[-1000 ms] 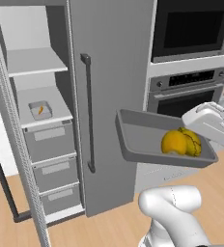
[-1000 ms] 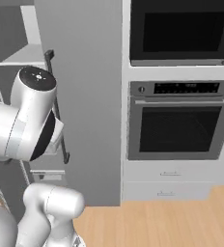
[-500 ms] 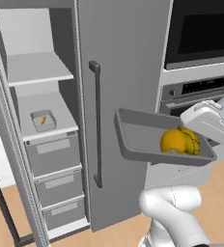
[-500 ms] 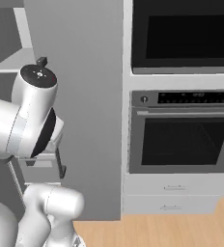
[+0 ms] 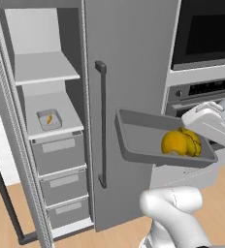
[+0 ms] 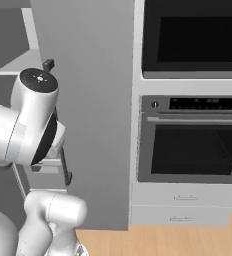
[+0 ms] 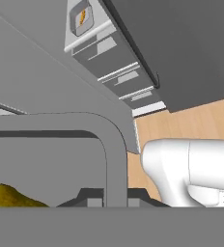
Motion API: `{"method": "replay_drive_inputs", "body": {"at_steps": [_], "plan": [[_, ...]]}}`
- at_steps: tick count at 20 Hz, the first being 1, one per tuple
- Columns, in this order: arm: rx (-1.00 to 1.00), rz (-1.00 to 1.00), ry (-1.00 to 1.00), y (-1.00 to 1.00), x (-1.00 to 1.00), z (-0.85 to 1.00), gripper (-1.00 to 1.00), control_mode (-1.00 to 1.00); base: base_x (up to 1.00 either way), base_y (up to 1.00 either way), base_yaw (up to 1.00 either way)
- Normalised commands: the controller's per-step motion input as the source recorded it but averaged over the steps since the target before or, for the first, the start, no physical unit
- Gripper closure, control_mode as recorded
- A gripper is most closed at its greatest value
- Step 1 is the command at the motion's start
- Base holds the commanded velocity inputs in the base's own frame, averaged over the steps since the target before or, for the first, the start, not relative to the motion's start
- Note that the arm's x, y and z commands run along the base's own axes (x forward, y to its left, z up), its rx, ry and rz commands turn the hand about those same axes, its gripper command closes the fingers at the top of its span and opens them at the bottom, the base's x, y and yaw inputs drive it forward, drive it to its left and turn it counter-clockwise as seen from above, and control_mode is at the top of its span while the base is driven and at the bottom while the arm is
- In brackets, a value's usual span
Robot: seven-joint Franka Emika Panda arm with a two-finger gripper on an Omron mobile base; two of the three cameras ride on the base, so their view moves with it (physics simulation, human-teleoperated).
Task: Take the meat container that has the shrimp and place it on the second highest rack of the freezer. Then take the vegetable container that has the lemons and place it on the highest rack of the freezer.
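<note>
Base driven closer to freezer (image 5: 46, 121), pincer (image 5: 201, 127) clamping lemon tray (image 5: 138, 140)

The arm (image 6: 25, 125) is glossy white, built of smooth rounded links shaped like fat tubes and bulbs. A broad black ring marks the joint between two of its links in the right base view, and the round cap on top of that joint is dark with small white marks at its centre. The hand (image 5: 209, 121) is a boxy white block with softened corners and fine seam lines. The lower elbow (image 5: 175, 208) is a plain white bulge.
</note>
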Motion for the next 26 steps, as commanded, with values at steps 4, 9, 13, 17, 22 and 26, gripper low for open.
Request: {"method": "replay_drive_inputs", "body": {"at_steps": [4, 9, 13, 17, 22, 26], "plan": [[0.0, 0.0, 0.0, 0.0, 0.0, 0.0, 1.0, 1.0, 0.37, 0.09, 0.21], [0.0, 0.0, 0.0, 0.0, 0.0, 0.0, 1.0, 1.0, 0.49, 0.0, 0.17], [0.0, 0.0, 0.0, 0.0, 0.0, 0.0, 1.0, 1.0, 0.16, 0.11, 0.19], [0.0, 0.0, 0.0, 0.0, 0.0, 0.0, 1.0, 1.0, 0.27, 0.22, 0.19], [0.0, 0.0, 0.0, 0.0, 0.0, 0.0, 1.0, 1.0, 0.42, 0.23, 0.14], [0.0, 0.0, 0.0, 0.0, 0.0, 0.0, 1.0, 1.0, 0.24, 0.34, 0.01]]}}
